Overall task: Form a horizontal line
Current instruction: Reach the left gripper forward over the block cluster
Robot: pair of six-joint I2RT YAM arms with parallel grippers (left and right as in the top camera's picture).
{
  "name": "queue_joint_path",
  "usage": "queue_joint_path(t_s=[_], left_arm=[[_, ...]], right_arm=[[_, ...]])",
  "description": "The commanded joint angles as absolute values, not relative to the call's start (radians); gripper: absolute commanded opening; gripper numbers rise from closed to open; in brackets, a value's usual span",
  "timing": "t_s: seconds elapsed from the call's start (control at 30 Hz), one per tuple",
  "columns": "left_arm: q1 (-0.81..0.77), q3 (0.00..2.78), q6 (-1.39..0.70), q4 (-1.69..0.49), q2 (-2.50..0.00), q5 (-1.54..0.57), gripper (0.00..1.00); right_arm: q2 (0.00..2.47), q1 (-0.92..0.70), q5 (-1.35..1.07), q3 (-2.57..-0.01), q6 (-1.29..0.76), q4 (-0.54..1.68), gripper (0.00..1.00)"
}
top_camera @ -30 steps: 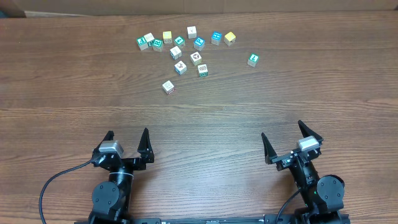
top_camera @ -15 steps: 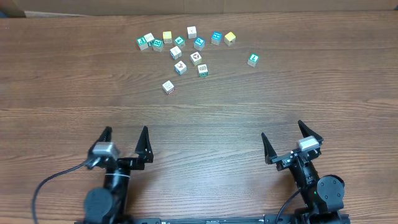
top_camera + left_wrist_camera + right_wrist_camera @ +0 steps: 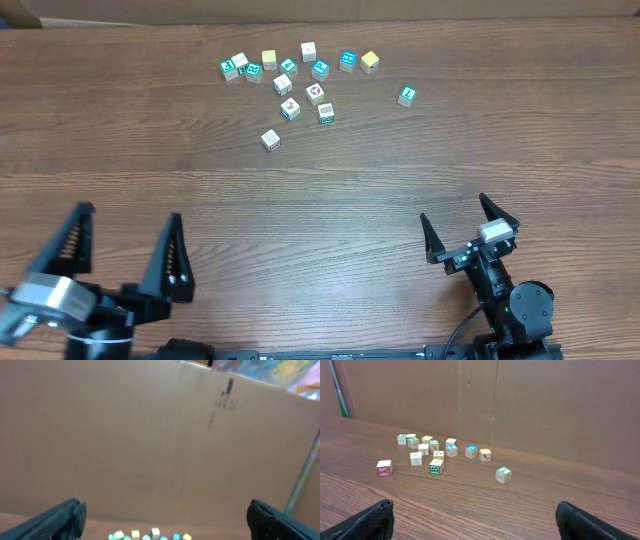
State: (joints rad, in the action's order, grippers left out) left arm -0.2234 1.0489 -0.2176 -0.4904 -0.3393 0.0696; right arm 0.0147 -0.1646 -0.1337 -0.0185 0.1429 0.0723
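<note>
Overhead: left arm (image 3: 62,300) high, right arm (image 3: 512,300) low, fingers (image 3: 170,255) spread.

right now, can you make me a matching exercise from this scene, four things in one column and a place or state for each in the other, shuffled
1 left gripper
2 right gripper
3 red-lettered cube
4 cardboard panel

a upright, behind everything
b open, small in the overhead view
c alone, on the robot's side of the cube cluster
d open, looming large in the overhead view

Pairs: 1-d, 2-b, 3-c, 4-a
</note>
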Motion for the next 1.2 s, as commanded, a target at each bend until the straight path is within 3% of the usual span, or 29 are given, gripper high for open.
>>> queue_joint_path(t_s=[0.0, 0.47, 0.83, 0.87, 0.9, 0.97, 1.03, 1.1, 1.17], left_arm=[[-0.232, 1.257, -0.171, -0.576, -0.492, 0.028, 1.0], [-0.232, 2.151, -0.1, -1.254, -1.285, 0.029, 1.0], [-0.229, 2.26, -0.089, -1.332, -1.729, 0.035, 0.99], [-0.229, 2.26, -0.089, -1.335, -1.757, 0.033, 0.93], [-0.229, 2.26, -0.089, -1.335, -1.788, 0.032, 0.77], [-0.23, 2.26, -0.095, -1.333, -1.847, 0.025, 0.27], [-0.23, 2.26, -0.106, -1.327, -1.89, 0.025, 0.04], [-0.231, 2.26, -0.12, -1.32, -1.931, 0.025, 0.04], [-0.231, 2.26, -0.12, -1.316, -1.969, 0.024, 0.13]], right_arm=[[0.003, -0.169, -0.136, -0.008, 0.143, 0.07, 1.0], [0.003, -0.169, -0.136, -0.008, 0.143, 0.07, 1.0], [0.003, -0.169, -0.136, -0.008, 0.143, 0.07, 1.0], [0.003, -0.169, -0.136, -0.008, 0.143, 0.07, 1.0], [0.003, -0.169, -0.136, -0.008, 0.143, 0.07, 1.0], [0.003, -0.169, -0.136, -0.008, 0.143, 0.07, 1.0], [0.003, -0.169, -0.136, -0.008, 0.143, 0.07, 1.0], [0.003, -0.169, -0.136, -0.008, 0.143, 0.07, 1.0], [0.003, -0.169, -0.136, -0.008, 0.143, 0.07, 1.0]])
